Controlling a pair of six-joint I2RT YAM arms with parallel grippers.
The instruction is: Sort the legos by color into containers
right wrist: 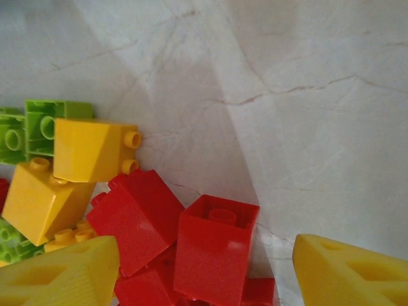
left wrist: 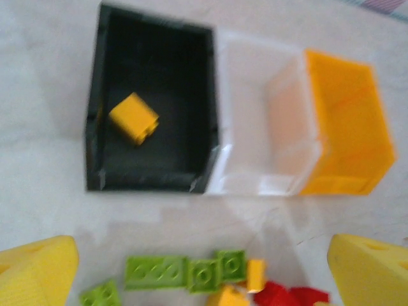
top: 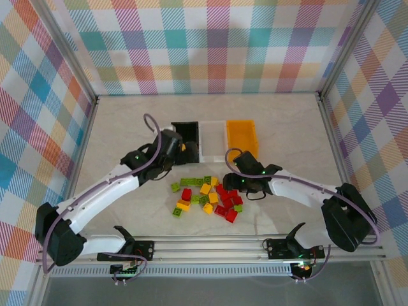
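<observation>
Bearing legos (top: pixel 205 189), a marbled table (top: pixel 127 121) meets plaid walls (top: pixel 210 44)

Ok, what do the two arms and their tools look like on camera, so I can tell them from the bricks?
Both the left arm and right arm have white links and black joints, each with a small green light and a looping mauve cable. The left tool and right tool have chunky yellow wedge-shaped fingers with triangular recesses.

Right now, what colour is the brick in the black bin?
Yellow-orange; the brick in the black bin shows best from the left wrist.
</observation>
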